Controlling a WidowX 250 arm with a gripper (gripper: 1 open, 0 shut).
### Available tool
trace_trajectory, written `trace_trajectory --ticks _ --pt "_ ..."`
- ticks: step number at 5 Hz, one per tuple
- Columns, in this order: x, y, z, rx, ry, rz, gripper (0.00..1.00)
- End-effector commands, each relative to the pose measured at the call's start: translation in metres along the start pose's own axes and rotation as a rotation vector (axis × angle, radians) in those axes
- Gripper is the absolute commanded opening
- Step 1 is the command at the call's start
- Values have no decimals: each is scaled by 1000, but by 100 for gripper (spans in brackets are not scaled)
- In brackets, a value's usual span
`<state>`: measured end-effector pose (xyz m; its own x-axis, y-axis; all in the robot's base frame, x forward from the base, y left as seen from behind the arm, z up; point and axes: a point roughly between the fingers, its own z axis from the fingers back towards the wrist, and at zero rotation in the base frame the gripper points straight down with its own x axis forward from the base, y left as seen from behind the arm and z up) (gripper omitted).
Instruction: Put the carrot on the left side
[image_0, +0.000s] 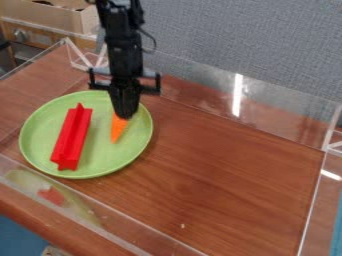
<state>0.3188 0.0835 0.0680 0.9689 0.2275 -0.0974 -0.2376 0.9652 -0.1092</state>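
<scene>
The gripper (123, 108) is shut above the carrot's upper end, on the right part of the plate (40, 120) beside the red bar (71, 135), probably to grip high for lifting it leftward.

One carrot (120, 128), one red bar (72, 135), one plate (43, 112)

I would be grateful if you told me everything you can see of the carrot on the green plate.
The carrot is small, orange and tapered, and looks like smooth plastic. It appears to rest on the right part of the green plate, with its narrow tip pointing toward the camera. The hand comes straight down and is shut above its upper end, hiding that end, so no green top shows. The red bar lies apart to its left.
</scene>
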Motion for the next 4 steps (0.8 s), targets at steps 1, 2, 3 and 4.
trace_trajectory --ticks 1,2,3,4 --pt "10 13 66 -23 -158 -7 0" --pt "-9 18 104 -47 -210 7 0" --pt "-10 11 92 -35 -189 9 100" --pt "-9 3 84 -28 -163 8 100"
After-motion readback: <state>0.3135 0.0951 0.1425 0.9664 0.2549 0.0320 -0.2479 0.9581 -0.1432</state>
